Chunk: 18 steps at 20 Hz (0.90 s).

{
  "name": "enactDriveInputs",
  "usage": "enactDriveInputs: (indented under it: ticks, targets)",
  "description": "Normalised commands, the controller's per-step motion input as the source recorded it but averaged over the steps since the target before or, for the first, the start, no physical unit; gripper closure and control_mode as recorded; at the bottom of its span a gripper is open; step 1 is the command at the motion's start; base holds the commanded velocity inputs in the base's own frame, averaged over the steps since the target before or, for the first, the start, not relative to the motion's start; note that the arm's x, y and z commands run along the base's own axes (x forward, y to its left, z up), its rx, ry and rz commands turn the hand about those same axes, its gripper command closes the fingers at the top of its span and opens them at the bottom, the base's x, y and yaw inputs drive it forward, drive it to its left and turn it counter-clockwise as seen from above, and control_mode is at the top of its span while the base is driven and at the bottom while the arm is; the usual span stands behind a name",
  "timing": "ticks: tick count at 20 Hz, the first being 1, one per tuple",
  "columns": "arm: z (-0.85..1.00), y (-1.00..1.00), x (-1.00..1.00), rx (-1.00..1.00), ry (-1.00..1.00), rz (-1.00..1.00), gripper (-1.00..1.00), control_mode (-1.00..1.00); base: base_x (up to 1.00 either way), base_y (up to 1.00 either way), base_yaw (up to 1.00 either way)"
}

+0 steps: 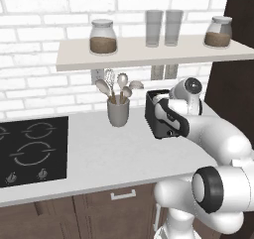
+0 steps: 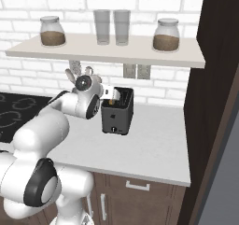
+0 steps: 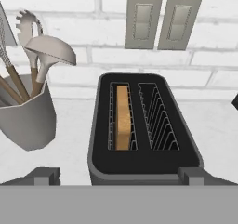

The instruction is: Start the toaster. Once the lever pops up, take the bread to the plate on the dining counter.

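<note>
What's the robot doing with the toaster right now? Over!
Gripper open, holding nothing, hovering above the toaster. Bread sits down in one slot, the other slot bare. Utensil cup stands beside the toaster, not in the way. Over.

- A grey utensil cup (image 1: 118, 112) holding wooden-handled spoons is seen on the white worktop (image 1: 114, 158).
- Two brown-filled glass jars (image 1: 103, 37) are set on the shelf (image 1: 149, 52).
- A black cooktop (image 1: 32, 149) is inset at the left.

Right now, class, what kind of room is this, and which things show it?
Most likely a kitchen: a black cooktop set into a white counter, a toaster holding bread, and a cup of cooking utensils.
</note>
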Motion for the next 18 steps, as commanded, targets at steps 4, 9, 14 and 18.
enactDriveInputs:
  ticks: [4, 9, 14, 18]
  targets:
    - [-0.02, -0.03, 0.0, 0.0, 0.09, -0.02, -1.0, -1.0, 0.0, 0.0, 0.0]
    - [-0.11, 0.0, 0.0, 0.03, 0.05, 0.0, -1.0, -1.0, 0.0, 0.0, 0.0]
    - [-0.24, 0.0, 0.0, 0.08, 0.0, 0.0, -1.0, -1.0, 0.0, 0.0, 0.0]
    - [-0.24, 0.0, 0.0, 0.07, -0.04, 0.0, -1.0, -1.0, 0.0, 0.0, 0.0]
